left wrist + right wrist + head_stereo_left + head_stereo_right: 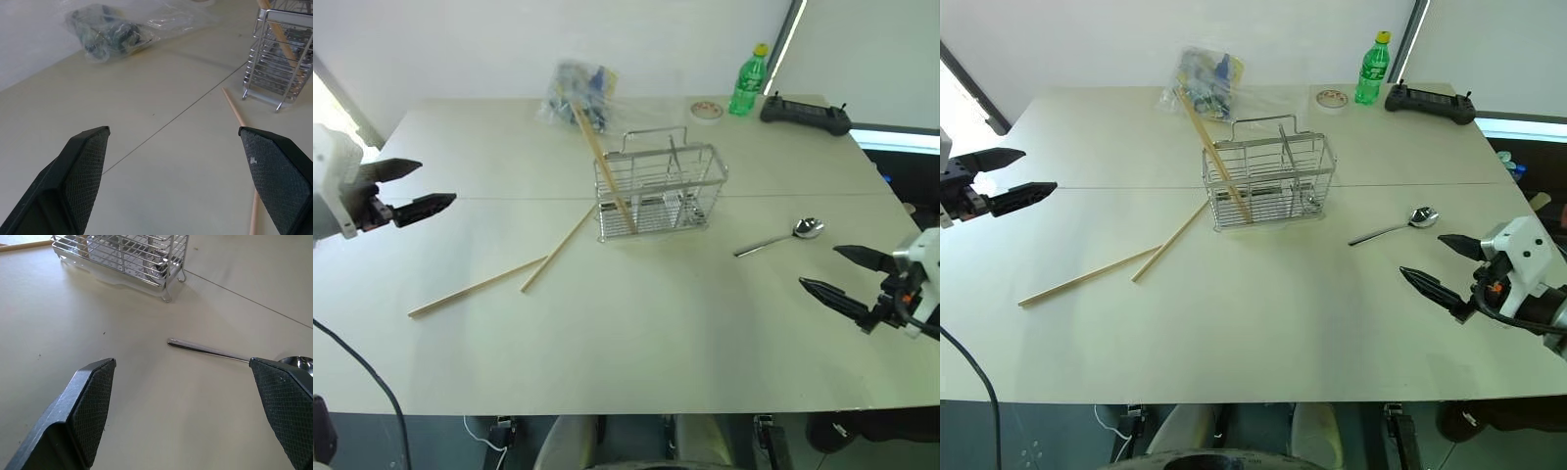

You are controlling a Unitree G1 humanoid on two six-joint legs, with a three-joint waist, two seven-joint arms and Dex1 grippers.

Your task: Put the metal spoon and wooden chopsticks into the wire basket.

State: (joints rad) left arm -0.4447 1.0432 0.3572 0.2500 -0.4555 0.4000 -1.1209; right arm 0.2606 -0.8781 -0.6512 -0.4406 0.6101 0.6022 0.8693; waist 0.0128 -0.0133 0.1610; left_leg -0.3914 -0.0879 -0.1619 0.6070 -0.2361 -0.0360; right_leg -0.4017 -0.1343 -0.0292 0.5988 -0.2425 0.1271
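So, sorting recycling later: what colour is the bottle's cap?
Yellow, on the green bottle; clearest in the right eye view.

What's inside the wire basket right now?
Two chopsticks and a metal utensil lean in the wire basket, their tops sticking out. The spoon lies outside on the table. The basket's bottom is hard to make out.

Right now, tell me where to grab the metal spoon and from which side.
Grip the metal spoon mid-handle, right gripper descending from above with jaws across the handle. It lies flat and alone on the table; the handle is slim and straight, the bowl rounded.
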